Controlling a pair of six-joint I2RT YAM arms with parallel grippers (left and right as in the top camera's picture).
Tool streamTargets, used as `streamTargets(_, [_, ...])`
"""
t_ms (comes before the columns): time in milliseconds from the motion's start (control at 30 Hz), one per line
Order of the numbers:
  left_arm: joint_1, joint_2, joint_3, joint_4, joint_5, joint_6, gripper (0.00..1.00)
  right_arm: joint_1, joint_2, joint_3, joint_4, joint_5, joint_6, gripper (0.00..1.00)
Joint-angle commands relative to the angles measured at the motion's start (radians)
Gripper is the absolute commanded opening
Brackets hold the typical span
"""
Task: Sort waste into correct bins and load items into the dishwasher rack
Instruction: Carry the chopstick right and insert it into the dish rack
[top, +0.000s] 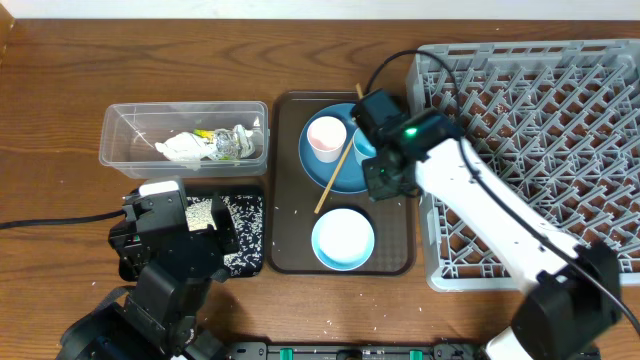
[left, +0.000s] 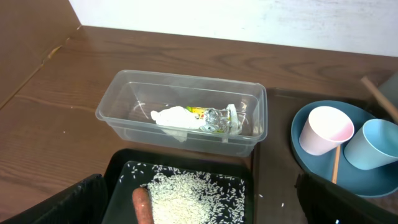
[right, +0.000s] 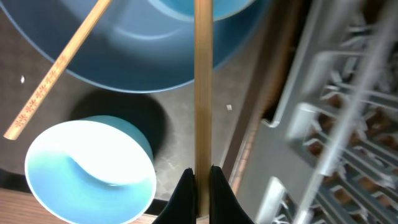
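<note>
The right gripper (right: 200, 177) pinches a slim wooden chopstick (right: 203, 93) (over the brown rectangular tray (right: 180, 118)); the left gripper (left: 205, 202) stands spread wide.

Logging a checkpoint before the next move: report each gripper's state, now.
Left gripper: open, holding nothing.
Right gripper: shut on one wooden chopstick.

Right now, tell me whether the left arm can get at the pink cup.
Probably yes: the open left gripper has a free path to the pink cup, though the right gripper hangs close by.
</note>
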Motion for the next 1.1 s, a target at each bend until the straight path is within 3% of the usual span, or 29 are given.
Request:
streamTargets(0, [0.003, 0.0, 0.016, -0.003, -0.026, -0.005, 0.99, -0.044, -0.092, 0.034, -0.018, 0.012, 0.017, 0.01])
streamTargets(400, [0.003, 0.0, 0.016, -0.003, -0.026, -0.005, 0.99, -0.196, -0.161, -0.004, -0.124, 0.042, 0.005, 0.01])
streamTargets(1067, [0.003, 0.0, 0.016, -0.003, -0.026, -0.005, 0.99, -0.251, -0.161, -0.281, 0.117, 0.097, -0.044, 0.01])
